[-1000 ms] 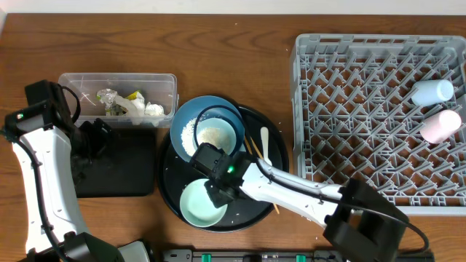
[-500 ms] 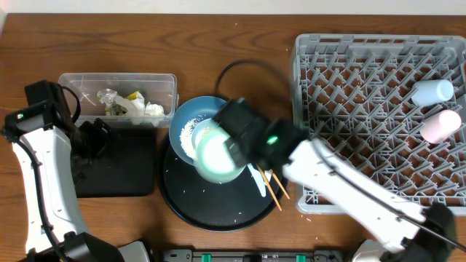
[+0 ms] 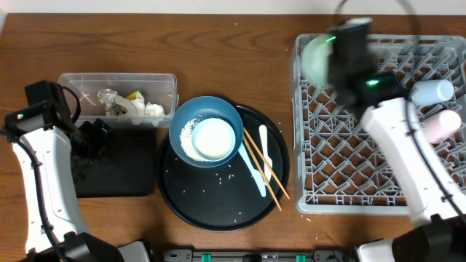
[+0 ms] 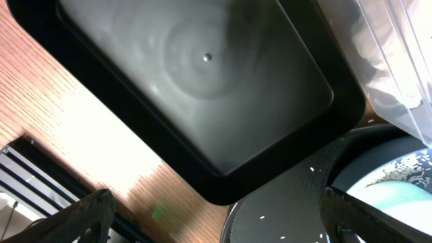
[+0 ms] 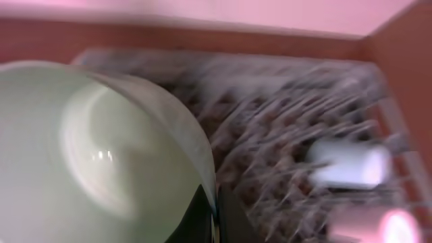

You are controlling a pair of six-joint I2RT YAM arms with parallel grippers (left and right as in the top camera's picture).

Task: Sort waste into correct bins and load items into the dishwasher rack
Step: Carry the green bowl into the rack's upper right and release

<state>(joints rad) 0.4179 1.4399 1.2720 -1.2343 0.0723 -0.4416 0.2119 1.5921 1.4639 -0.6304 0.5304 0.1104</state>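
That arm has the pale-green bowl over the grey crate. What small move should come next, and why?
Probably lower it straight down, then let go. The right gripper is shut on the rim of the pale-green bowl, which hangs over the far-left corner of the light-grey pegged plastic rack, and the pegs there look free.

Overhead straight down; wrist views close

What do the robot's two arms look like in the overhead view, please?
Both the left arm and right arm have smooth white link covers with black joints. Each shows a small green light and a looping black cable.
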